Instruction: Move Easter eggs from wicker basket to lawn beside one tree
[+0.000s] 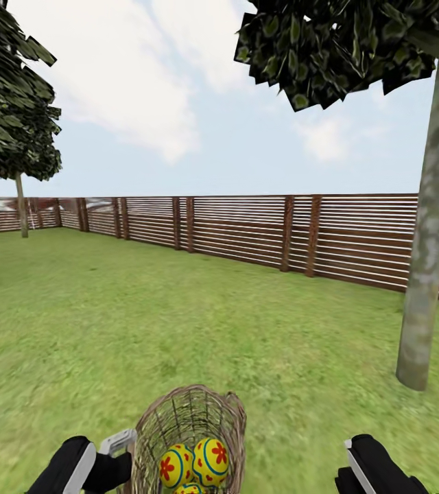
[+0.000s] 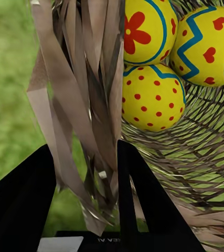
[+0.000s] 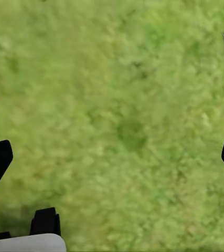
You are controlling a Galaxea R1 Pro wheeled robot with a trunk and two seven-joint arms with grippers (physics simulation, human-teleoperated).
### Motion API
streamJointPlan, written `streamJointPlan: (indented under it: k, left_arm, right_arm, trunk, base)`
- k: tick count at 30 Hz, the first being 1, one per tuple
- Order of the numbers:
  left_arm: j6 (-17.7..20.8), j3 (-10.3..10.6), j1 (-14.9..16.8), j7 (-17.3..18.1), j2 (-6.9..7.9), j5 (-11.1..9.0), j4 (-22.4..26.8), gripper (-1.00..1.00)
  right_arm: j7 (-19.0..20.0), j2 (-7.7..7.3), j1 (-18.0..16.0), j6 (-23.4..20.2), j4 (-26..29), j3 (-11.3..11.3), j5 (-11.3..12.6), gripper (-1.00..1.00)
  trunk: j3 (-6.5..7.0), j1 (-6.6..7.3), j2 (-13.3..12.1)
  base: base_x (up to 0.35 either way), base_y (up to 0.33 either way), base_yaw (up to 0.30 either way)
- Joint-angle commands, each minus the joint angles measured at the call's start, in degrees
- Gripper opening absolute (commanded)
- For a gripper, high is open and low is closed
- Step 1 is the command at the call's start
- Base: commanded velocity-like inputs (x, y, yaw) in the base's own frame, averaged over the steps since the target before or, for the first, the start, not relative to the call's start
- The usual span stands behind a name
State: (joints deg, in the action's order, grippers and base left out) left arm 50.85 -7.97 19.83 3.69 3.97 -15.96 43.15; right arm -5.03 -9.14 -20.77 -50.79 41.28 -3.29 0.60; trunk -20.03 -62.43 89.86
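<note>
The brown wicker basket sits low in the head view, between my two arms. Three yellow Easter eggs lie inside it: one with a red flower, one with blue bands and one at the frame's edge. In the left wrist view they are the flower egg, the zigzag egg and a red-dotted egg. My left gripper is shut on the basket's woven wall, one finger on each side. My right gripper hangs open over bare lawn. A tree's pale trunk rises ahead to the right.
A brown slat fence closes off the lawn at the back. A second tree stands far off at the left by the fence. Open grass stretches between the basket and the near trunk.
</note>
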Motion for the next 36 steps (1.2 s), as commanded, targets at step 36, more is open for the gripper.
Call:
streamJointPlan:
  k: [36]
  left_arm:
    - [0.21,-0.11,0.03,0.23,-0.10,-0.30,0.00,-1.00]
  right_arm:
    - [-0.33,-0.03,-0.06,-0.35,0.03,-0.27,0.17,1.00]
  trunk:
    - [-0.07,-0.04,0.04]
  base:
    - [0.334,0.000,-0.213]
